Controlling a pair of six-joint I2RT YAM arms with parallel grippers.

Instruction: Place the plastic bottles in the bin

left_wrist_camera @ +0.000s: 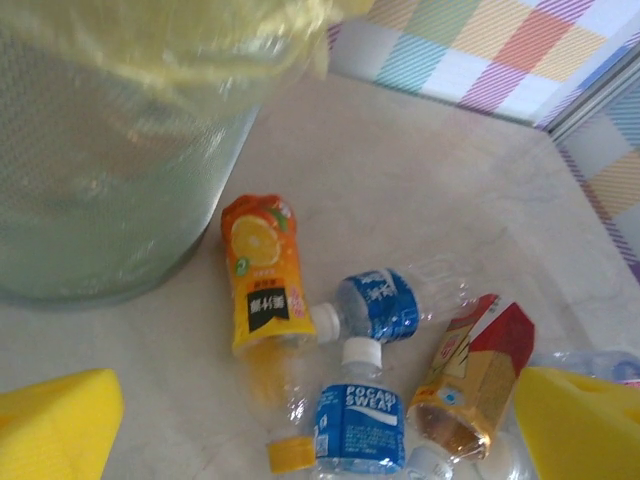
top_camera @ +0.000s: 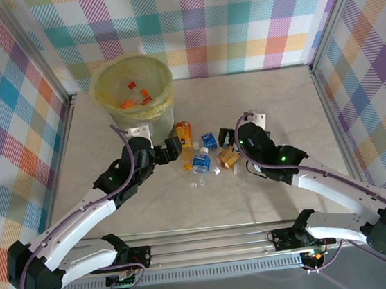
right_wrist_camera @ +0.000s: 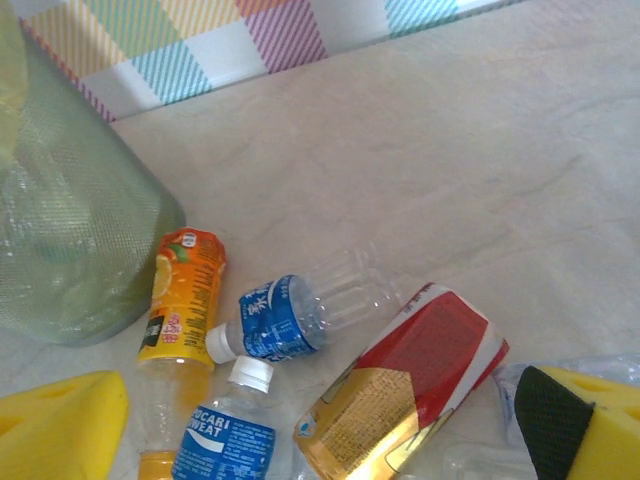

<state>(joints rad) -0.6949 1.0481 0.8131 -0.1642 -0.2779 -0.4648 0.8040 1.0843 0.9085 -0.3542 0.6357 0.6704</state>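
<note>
Left gripper (left_wrist_camera: 318,425), right gripper (right_wrist_camera: 320,425): jaws wide, empty. Pocari Sweat bottle (left_wrist_camera: 362,420), lower centre: pinch across label; bin (left_wrist_camera: 100,200) upper left.

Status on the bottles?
Left gripper and right gripper open, empty. Small plastic bottles loose on the beige table beside the yellow-lined pale-green bin. Nothing blocking.

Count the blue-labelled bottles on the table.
2. One blue-labelled bottle lies on its side beside the orange-labelled bottle; the Pocari Sweat bottle lies just nearer the arms. Clear crushed plastic further right may hide more.
</note>
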